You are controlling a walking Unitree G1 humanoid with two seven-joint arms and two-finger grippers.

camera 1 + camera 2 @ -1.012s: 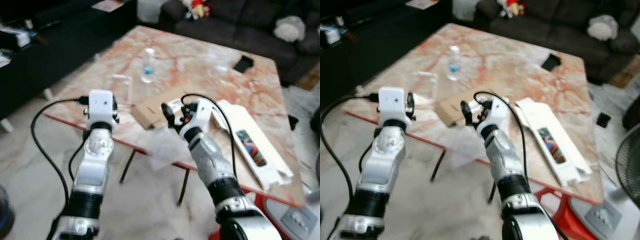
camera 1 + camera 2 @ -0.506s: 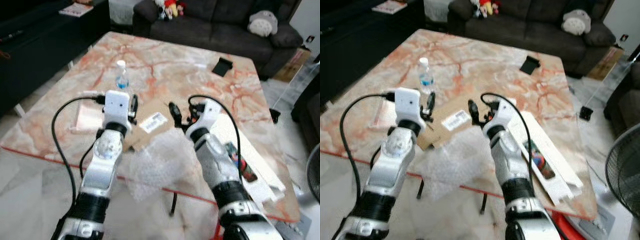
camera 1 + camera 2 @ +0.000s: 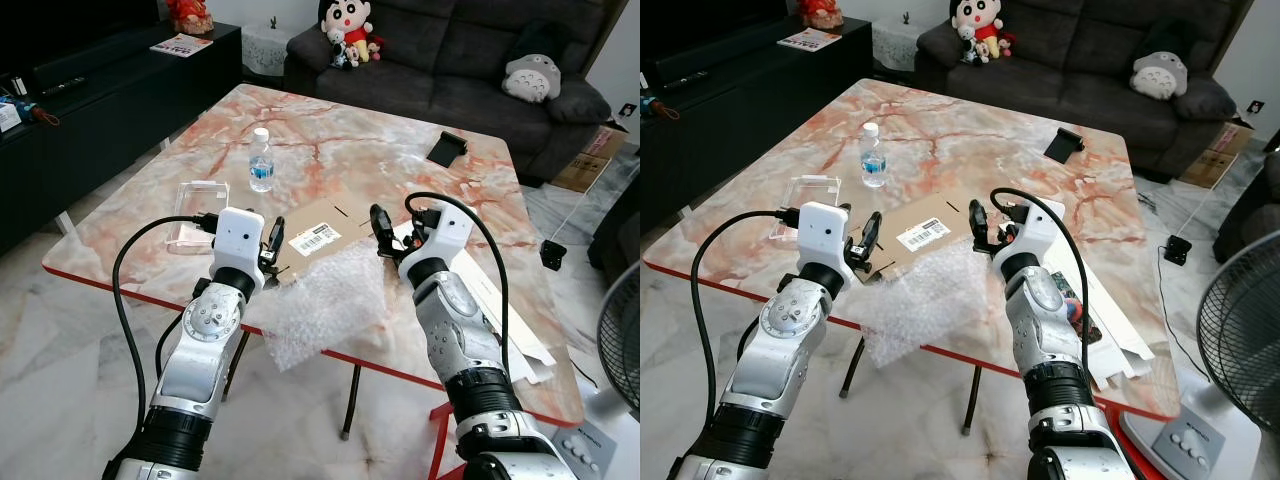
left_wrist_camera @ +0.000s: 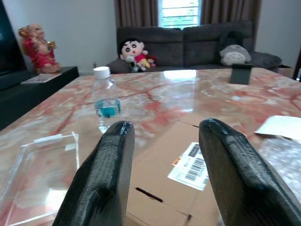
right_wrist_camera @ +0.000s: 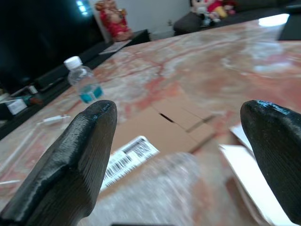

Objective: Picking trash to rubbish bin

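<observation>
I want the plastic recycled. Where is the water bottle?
In the left eye view, the water bottle stands upright on the marble table, left of centre, beyond the clear tray and cardboard.

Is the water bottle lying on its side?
No, the water bottle stands upright on the marble table, its white cap on top.

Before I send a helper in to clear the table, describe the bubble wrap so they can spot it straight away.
On the marble table, look at the near edge with the red trim, between the left gripper and the right gripper. The bubble wrap is the crumpled clear sheet hanging over that edge, partly covering the flat brown cardboard. Its neighbours are flat and stiff; it alone is bumpy and see-through.
</observation>
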